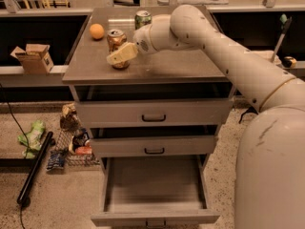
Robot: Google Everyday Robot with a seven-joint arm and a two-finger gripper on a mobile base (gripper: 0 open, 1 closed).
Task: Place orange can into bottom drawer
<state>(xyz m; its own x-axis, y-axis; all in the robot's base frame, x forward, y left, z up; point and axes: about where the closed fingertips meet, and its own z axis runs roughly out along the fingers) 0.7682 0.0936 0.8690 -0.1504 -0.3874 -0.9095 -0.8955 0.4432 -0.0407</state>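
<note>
The orange can (116,36) stands upright on the grey cabinet top (181,63), left of centre. My gripper (115,52) has reached in from the right and is at the can. One cream finger (122,54) lies across the can's lower front; the other is hidden behind the can. The jaws look open, straddling the can, which still rests on the top. The bottom drawer (155,217) is pulled out and open at the foot of the cabinet, and its inside is bare. My arm (224,46) crosses the right half of the top.
A green can (142,19) stands behind the gripper and a round orange fruit (96,31) lies left of the orange can. The two upper drawers (153,118) are closed. A cardboard box (34,57), floor clutter (71,137) and a black pole (33,168) are on the left.
</note>
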